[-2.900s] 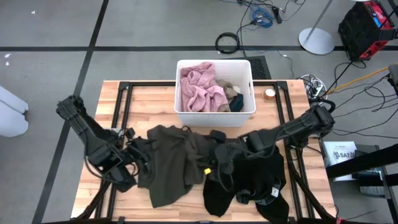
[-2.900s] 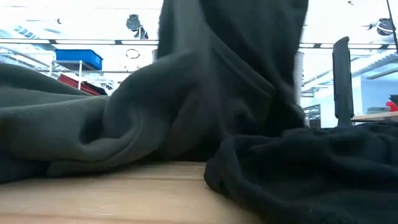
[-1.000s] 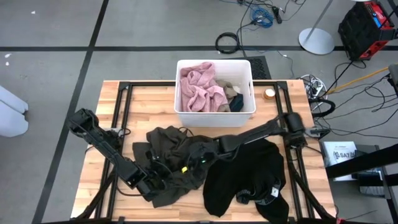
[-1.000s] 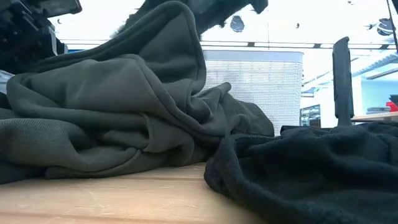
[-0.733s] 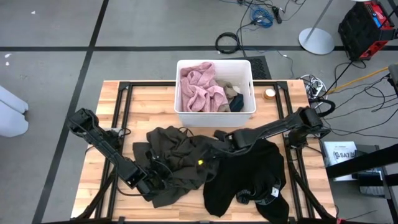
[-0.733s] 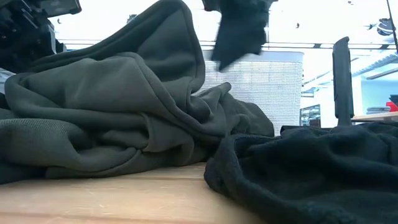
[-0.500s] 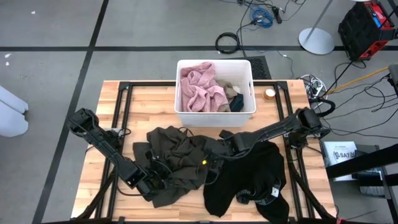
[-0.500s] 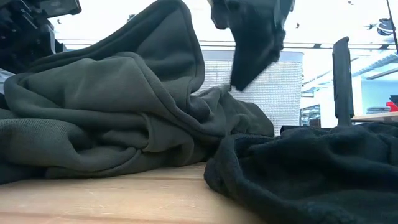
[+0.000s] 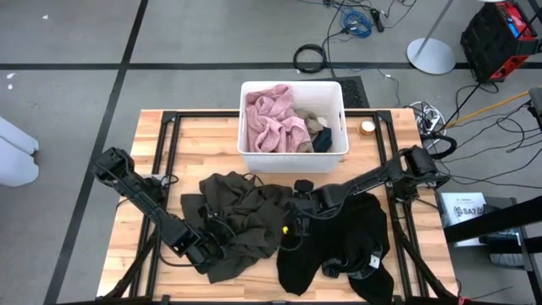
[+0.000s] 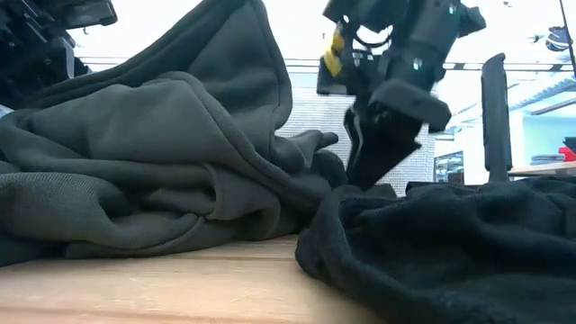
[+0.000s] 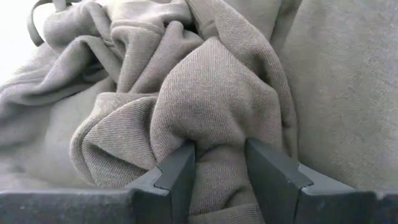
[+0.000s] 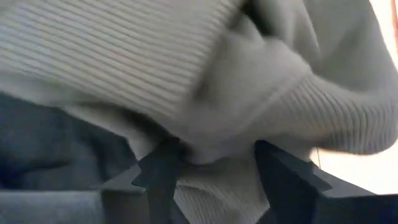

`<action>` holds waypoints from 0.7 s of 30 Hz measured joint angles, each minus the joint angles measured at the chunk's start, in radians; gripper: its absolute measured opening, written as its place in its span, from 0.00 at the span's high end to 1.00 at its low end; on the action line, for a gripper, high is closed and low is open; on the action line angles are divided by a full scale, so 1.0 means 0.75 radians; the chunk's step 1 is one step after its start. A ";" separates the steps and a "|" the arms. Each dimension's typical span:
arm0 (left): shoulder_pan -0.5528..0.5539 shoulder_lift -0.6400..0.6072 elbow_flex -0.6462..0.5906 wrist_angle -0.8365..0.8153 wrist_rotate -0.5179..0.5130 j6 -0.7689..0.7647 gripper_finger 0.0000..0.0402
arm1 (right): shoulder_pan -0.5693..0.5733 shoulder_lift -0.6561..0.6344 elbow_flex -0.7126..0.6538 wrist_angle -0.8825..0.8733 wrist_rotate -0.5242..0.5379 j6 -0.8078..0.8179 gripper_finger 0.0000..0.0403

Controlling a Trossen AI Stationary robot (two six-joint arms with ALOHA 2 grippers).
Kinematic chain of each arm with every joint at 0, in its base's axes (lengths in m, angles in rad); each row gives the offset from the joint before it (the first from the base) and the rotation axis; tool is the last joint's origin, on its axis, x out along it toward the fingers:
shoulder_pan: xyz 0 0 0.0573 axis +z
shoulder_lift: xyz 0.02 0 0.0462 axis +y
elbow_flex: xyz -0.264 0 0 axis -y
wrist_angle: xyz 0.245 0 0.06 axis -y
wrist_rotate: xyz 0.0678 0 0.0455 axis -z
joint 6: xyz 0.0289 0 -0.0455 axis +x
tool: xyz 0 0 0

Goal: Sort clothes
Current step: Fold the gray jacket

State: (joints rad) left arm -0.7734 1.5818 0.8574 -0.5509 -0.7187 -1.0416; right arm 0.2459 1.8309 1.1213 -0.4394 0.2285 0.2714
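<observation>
The olive-green garment [image 9: 237, 212] lies bunched on the table's middle, and the low view shows its folds [image 10: 144, 162]. A black garment [image 9: 339, 246] lies spread at its right [image 10: 450, 243]. My left gripper [image 9: 210, 246] is at the olive heap's near-left edge, shut on a fold [image 11: 217, 155]. My right gripper [image 9: 292, 222] points steeply down where the olive and black cloth meet [image 10: 364, 175]. It is open, with ribbed olive cloth [image 12: 211, 93] between its fingers. A pink garment [image 9: 271, 123] lies in the white bin [image 9: 292, 161]. My left gripper pinches a bunched fold of the olive garment [image 11: 214, 134] between its two fingers, with several layers gathered there. The fingers slant down from the table's left side. The garment rests slack on the table. I cannot tell whether my right gripper's fingers [image 12: 161, 174] touch the ribbed cloth.
The white bin stands at the table's far middle and also holds beige and dark cloth [image 9: 318, 127]. A small round roll [image 9: 367, 128] sits to its right. Bare wood shows at the table's far left [image 9: 195, 144] and along the near left edge.
My right gripper has come down and toward the table's right edge. It has tipped to point more steeply down and has ended at the seam between the olive and black garments. The olive garment has come down into a heap, and my left gripper still holds it.
</observation>
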 joint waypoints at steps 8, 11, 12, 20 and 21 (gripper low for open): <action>0.000 0.000 0.000 0.026 0.014 0.000 0.62 | -0.013 -0.001 -0.041 0.041 0.024 0.081 0.90; 0.000 0.000 0.000 0.027 0.016 0.000 0.62 | 0.009 -0.005 -0.023 0.065 0.107 0.052 0.97; 0.000 0.000 0.000 0.027 0.016 -0.001 0.62 | 0.015 -0.005 -0.007 0.061 0.129 0.055 0.97; -0.046 -0.021 0.000 0.016 0.020 -0.035 0.62 | 0.099 -0.005 0.349 -0.292 0.317 0.019 0.99; -0.055 -0.026 0.000 0.014 0.021 -0.041 0.62 | 0.114 -0.005 0.411 -0.354 0.356 0.006 0.99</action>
State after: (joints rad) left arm -0.8144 1.5625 0.8574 -0.5404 -0.7029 -1.0725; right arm 0.3314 1.8275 1.4299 -0.7052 0.4955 0.2756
